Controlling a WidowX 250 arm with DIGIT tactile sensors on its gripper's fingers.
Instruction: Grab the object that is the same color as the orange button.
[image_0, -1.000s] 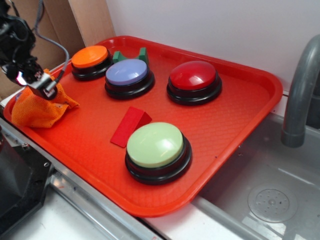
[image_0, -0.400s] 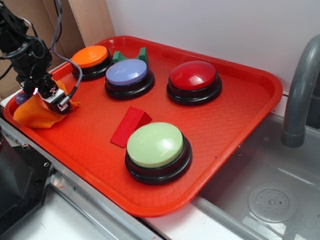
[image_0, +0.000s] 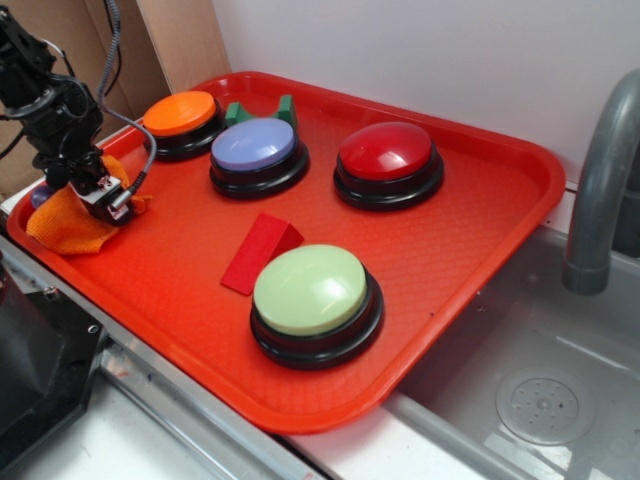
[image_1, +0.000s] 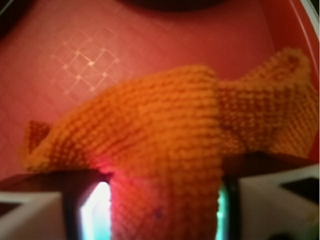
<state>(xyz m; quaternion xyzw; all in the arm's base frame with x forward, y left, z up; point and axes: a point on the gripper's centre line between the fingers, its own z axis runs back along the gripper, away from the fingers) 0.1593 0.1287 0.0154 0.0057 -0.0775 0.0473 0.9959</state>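
- The orange cloth lies bunched at the red tray's left edge, near the orange button; in the wrist view its long fold runs up between the fingers.
- The arm slants down from the upper left, the pincer pressed onto the cloth.
- The pincer is closing on the cloth.

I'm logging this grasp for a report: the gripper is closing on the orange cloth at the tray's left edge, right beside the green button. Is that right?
Not quite: the nearest button is the orange button, not the green button, which sits near the tray's front edge. The exterior view shows this. The rest holds: the gripper is closing on the orange cloth at the left edge.
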